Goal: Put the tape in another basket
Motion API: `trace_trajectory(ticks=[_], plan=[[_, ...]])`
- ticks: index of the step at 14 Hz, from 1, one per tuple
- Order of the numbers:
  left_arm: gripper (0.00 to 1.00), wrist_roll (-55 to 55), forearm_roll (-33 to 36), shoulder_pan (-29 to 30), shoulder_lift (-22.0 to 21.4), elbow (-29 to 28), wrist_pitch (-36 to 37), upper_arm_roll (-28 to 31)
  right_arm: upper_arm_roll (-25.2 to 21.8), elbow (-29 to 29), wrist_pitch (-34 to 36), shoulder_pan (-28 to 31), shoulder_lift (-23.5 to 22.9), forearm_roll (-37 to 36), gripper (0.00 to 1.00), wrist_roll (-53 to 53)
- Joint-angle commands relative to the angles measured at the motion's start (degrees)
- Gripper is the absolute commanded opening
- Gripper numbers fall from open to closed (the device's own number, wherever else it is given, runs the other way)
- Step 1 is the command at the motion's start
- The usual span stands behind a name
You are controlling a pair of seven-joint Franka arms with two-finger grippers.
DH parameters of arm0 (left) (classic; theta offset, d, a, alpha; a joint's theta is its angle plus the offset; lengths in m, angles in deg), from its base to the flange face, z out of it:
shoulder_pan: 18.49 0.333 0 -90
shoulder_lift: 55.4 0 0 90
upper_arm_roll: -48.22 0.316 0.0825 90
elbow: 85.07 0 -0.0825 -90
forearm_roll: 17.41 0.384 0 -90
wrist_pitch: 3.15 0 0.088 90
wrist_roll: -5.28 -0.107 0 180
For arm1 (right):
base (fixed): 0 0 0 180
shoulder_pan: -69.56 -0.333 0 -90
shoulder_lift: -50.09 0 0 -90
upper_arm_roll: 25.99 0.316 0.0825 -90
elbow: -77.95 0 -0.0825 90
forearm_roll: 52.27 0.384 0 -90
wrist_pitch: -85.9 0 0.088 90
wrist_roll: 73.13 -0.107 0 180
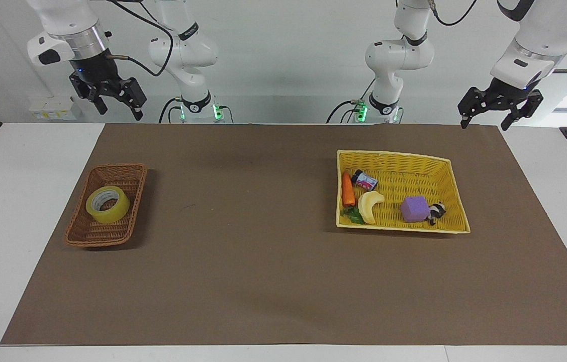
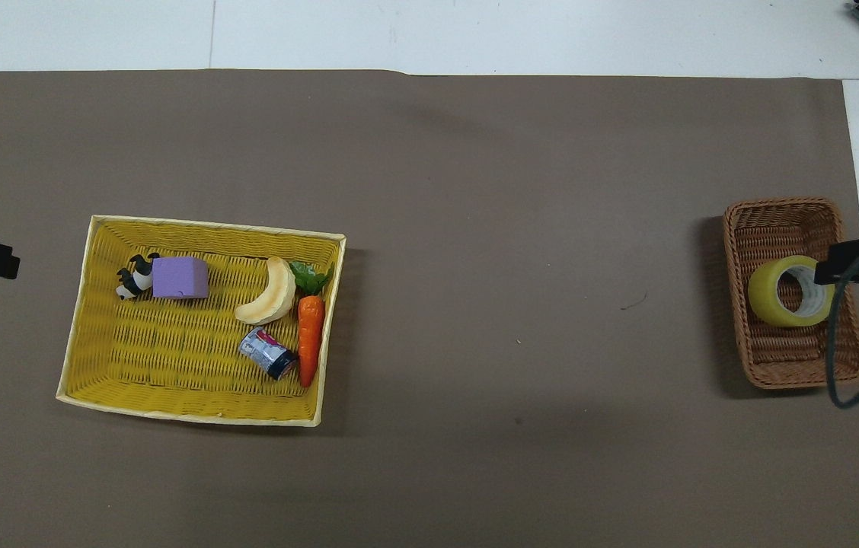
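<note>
Facing view: the yellowish translucent tape roll (image 1: 107, 204) lies in the dark-brown woven wicker basket (image 1: 84, 232). The right gripper (image 1: 118, 106), at its 12 o'clock, and the waiting left gripper (image 1: 484, 119) hang raised, fingers spread.

Overhead view: the right gripper's finger (image 2: 848, 253) overlaps the tape roll (image 2: 766, 298) at 3 o'clock.

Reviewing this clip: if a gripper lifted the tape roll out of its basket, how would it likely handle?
The tape lies flat inside the brown wicker basket, but it may shift when touched. Its round rim could roll if set on edge. The open white core looks rigid, probably a firm hold.

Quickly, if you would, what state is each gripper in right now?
Left gripper: open, empty, raised at its end of the table.
Right gripper: open, empty, raised at its end.
</note>
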Motion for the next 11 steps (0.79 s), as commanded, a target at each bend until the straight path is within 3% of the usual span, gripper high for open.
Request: trace_trajectory(ticks=[1,11], plan=[[1.00,-0.79,0.40,0.61,-0.42,0.42,0.74,-0.34,0.46,1.84,-0.04,-0.25,1.60,-0.23,1.00,1.37],[1.00,-0.79,0.40,0.52,-0.42,0.42,0.92,-0.34,0.20,1.24,0.48,-0.25,1.61,0.39,1.00,1.64]])
